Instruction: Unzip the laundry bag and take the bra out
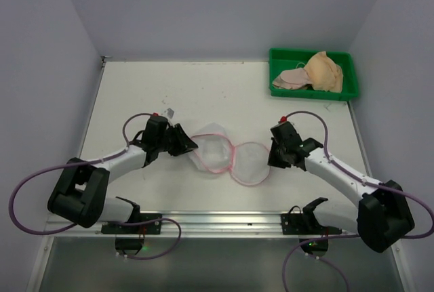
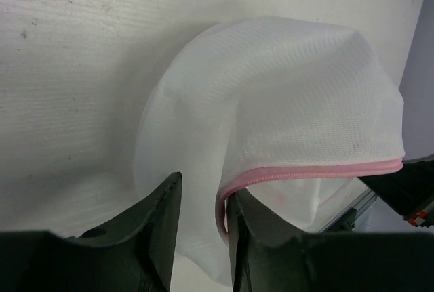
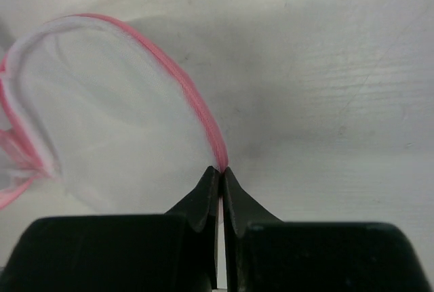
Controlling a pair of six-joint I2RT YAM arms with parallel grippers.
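1. The right gripper (image 3: 220,173) is right up close; its two black fingertips are squeezed tight together on the pink zipper trim (image 3: 196,106) of the laundry bag (image 3: 115,122); they bite the very rim of the bag's right round half, which lies flat on the white table (image 3: 339,68).
2. The left gripper (image 2: 203,204) is up close too; its fingers (image 2: 159,227) stand a little apart, and white mesh with a bit of pink trim goes down between them; I cannot tell if they squeeze the mesh or only sit around it.
3. Just past those fingers, the bag's left half puffs up like a little dome.
4. Seen from above, the bag lies open in the middle of the table, between the two grippers; its two round halves sit side by side and touch.
5. The left arm (image 1: 119,160) reaches in from the left; the right arm (image 1: 339,173) reaches in from the right.
6. A green tray (image 1: 298,51) sits at the far right corner, well apart from the bag; the bra (image 1: 324,72) lies in it, beige cups heaped on the right; a pale pink soft piece lies just beside them, and I cannot tell if it belongs to the bra.
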